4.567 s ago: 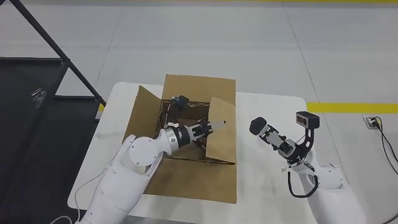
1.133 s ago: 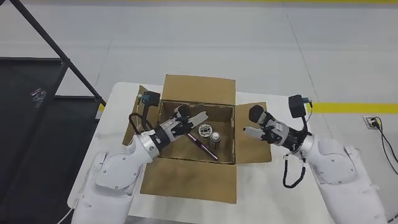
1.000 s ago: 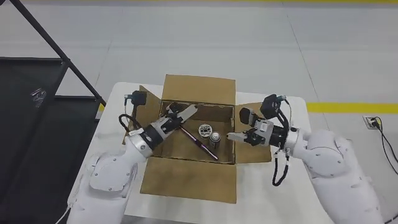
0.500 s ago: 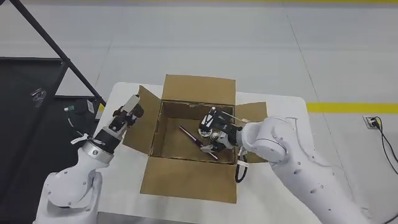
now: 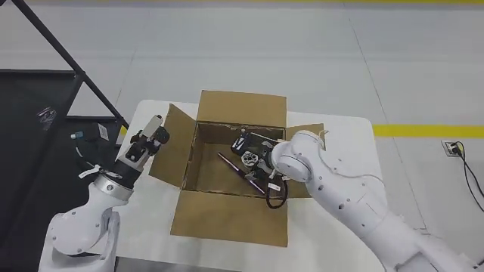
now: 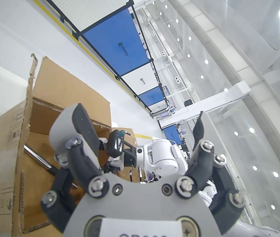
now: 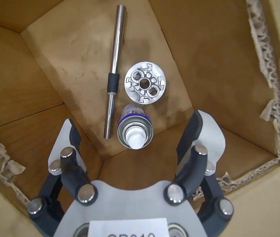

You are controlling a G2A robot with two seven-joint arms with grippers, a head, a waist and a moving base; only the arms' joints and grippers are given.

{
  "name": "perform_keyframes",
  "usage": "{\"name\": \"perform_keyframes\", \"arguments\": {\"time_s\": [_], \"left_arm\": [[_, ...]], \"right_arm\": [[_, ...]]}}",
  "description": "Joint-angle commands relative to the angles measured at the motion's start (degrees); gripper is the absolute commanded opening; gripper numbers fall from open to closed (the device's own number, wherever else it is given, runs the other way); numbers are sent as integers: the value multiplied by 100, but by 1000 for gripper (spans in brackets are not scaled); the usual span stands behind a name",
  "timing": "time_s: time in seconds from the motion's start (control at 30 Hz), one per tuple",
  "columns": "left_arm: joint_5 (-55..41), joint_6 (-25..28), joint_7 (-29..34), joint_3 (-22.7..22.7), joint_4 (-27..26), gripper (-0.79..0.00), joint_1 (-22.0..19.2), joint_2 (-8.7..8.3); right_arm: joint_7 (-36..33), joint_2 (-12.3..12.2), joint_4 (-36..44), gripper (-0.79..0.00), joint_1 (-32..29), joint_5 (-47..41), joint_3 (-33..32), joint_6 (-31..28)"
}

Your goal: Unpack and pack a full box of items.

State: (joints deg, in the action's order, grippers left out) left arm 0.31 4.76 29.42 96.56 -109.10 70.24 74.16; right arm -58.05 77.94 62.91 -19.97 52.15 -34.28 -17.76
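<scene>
- Right gripper hung inside the cardboard box, fingers spread and nothing gripped, directly above an upright spray can.
- Metal disc lay flat just beside the can. Steel rod lay alongside both on the box floor.
- Left gripper stood spread and empty outside the box, near its left flap.

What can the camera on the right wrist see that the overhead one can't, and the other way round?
Right wrist view: an upright spray can. Top view: the white table and the left gripper beside a spread flap. Both: the right gripper, the cardboard box, and the metal disc and rod on its floor.
</scene>
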Motion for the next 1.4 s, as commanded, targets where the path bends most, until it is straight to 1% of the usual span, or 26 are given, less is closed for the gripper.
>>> {"name": "perform_keyframes", "arguments": {"time_s": [0.0, 0.27, 0.3, 0.33, 0.37, 0.43, 0.47, 0.5, 0.53, 0.6, 0.73, 0.83, 1.0, 1.1, 1.23, 1.37], "left_arm": [[0, 0, 0, 0, 0, 0, 0, 0], [0, 0, 0, 0, 0, 0, 0, 0], [0, 0, 0, 0, 0, 0, 0, 0], [0, 0, 0, 0, 0, 0, 0, 0], [0, 0, 0, 0, 0, 0, 0, 0], [0, 0, 0, 0, 0, 0, 0, 0], [0, 0, 0, 0, 0, 0, 0, 0], [0, 0, 0, 0, 0, 0, 0, 0], [0, 0, 0, 0, 0, 0, 0, 0], [0, 0, 0, 0, 0, 0, 0, 0], [0, 0, 0, 0, 0, 0, 0, 0], [0, 0, 0, 0, 0, 0, 0, 0], [0, 0, 0, 0, 0, 0, 0, 0], [0, 0, 0, 0, 0, 0, 0, 0], [0, 0, 0, 0, 0, 0, 0, 0], [0, 0, 0, 0, 0, 0, 0, 0]], "right_arm": [[-2, 59, -169, 0, 56, -20, 52, 4], [23, 220, -555, 0, 160, 123, 183, 88], [3, 236, -592, -18, 168, 138, 194, 92], [-22, 252, -621, -62, 177, 159, 208, 90], [-33, 268, -644, -132, 185, 178, 219, 91], [-18, 296, -687, -200, 194, 192, 224, 91], [-10, 309, -701, -249, 196, 204, 227, 78], [-1, 320, -720, -345, 197, 213, 225, 72], [0, 329, -734, -406, 199, 224, 225, 58], [-12, 346, -764, -434, 200, 238, 218, 37], [-66, 369, -809, -554, 189, 269, 197, -6], [-84, 375, -804, -785, 183, 289, 155, -39], [-84, 321, -580, -785, 141, 299, -34, -123], [-167, 234, -228, -785, 52, 348, -214, -184], [-392, 50, 515, -785, -187, 522, -561, -217], [-626, -184, 1429, -785, -591, 749, -1068, -231]]}}
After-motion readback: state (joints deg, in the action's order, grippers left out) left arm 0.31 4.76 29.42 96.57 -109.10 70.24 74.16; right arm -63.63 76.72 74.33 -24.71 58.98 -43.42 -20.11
